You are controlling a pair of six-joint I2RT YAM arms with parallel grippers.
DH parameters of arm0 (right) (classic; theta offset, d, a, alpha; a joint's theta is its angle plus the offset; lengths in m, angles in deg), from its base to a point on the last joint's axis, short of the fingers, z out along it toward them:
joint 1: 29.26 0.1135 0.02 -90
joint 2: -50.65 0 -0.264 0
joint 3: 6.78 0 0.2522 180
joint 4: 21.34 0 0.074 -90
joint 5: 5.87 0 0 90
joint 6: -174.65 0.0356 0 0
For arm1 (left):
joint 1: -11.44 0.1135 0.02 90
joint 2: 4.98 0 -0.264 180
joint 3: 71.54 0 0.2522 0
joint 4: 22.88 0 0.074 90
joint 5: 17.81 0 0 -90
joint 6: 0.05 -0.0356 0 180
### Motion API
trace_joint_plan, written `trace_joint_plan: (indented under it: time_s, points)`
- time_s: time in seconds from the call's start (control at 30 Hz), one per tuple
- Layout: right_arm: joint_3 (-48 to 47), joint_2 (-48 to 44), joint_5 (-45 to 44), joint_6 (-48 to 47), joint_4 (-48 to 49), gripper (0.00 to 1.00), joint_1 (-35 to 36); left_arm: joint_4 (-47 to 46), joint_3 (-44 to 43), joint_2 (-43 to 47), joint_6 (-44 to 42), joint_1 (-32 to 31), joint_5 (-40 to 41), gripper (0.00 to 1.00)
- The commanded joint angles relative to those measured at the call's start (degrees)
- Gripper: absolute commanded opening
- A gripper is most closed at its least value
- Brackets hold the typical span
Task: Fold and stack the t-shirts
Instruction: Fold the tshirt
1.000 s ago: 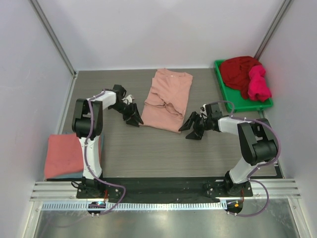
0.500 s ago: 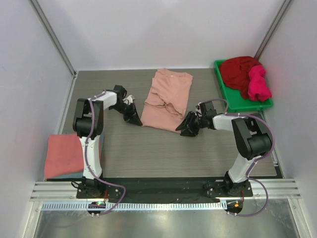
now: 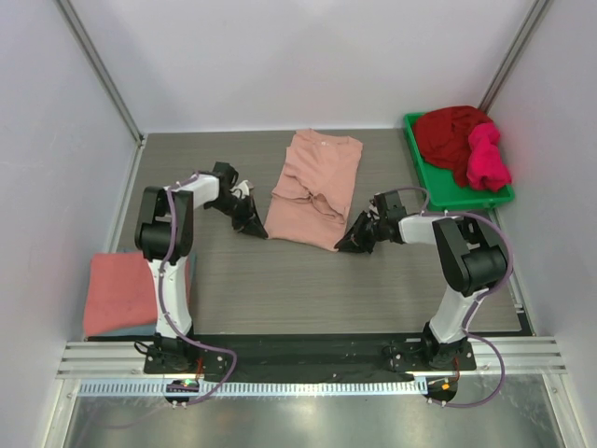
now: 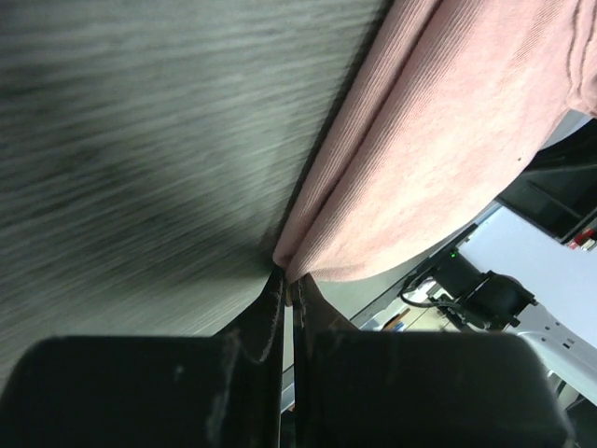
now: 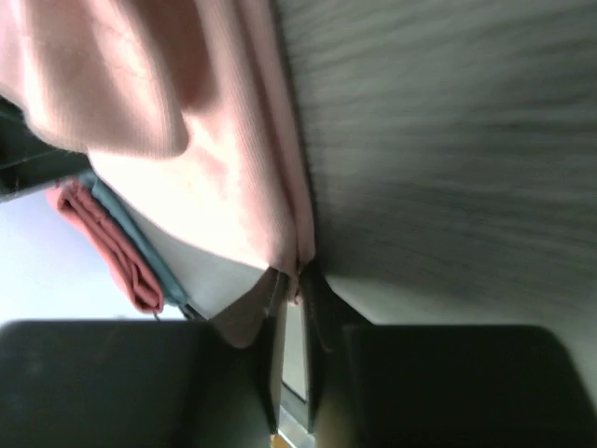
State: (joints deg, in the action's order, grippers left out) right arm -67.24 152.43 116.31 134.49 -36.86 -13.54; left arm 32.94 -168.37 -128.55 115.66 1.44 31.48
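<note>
A pale pink t-shirt (image 3: 313, 187) lies part-folded in the middle of the table, long axis running away from me. My left gripper (image 3: 258, 228) is shut on its near left corner; the left wrist view shows the pink t-shirt's hem (image 4: 373, 187) pinched at the tips of my left gripper (image 4: 290, 282). My right gripper (image 3: 347, 245) is shut on the near right corner, and the pink cloth (image 5: 224, 177) is nipped between the tips of the right gripper (image 5: 297, 278). A coral-red t-shirt (image 3: 121, 291) lies folded at the near left. Dark red (image 3: 450, 133) and magenta (image 3: 486, 157) t-shirts are heaped in the bin.
A green plastic bin (image 3: 438, 192) stands at the far right against the wall. White walls close in the table on three sides. The coral-red folded t-shirt (image 5: 107, 243) rests on something teal next to the left arm's base (image 3: 168, 327).
The right gripper slid in toward the pink shirt, and both grippers closed on its near corners. The shirt's near edge has shifted slightly.
</note>
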Motion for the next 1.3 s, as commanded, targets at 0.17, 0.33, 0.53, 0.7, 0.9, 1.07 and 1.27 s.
trace_joint_plan:
  time_s: [0.17, 0.33, 0.53, 0.7, 0.9, 1.07, 1.27]
  points:
    - [-4.18, -1.56, -0.03, -4.21, 0.36, 0.02, -1.31, -0.84, 6.07, 9.47, 0.39, -0.11, 2.04, 0.0]
    - [-4.28, -9.3, 6.39, -10.81, -5.08, 0.02, -2.1, -4.97, 14.31, 22.11, 7.22, -0.11, -3.31, 0.0]
    - [-2.08, -20.9, 8.77, -18.99, -16.68, 0.02, -2.02, -5.77, 20.13, 32.41, 8.21, -0.99, -4.03, 0.0]
    - [-3.31, -26.62, 8.42, -22.95, -21.44, 0.01, -1.84, -5.24, 23.12, 38.66, 8.47, -0.99, -4.73, 0.0]
    - [-4.1, -27.42, 7.46, -24.53, -23.2, 0.02, -1.75, -5.24, 23.39, 41.83, 8.48, -0.55, -4.99, 0.0]
    - [-6.38, -26.46, 7.28, -25.67, -23.64, 0.02, -1.75, -4.89, 20.32, 41.66, 6.89, -0.28, -5.61, 0.0]
    - [-9.81, -24.09, 6.58, -25.85, -20.75, 0.01, -1.84, -4.36, 12.95, 36.39, 2.77, 1.03, -3.94, 0.0]
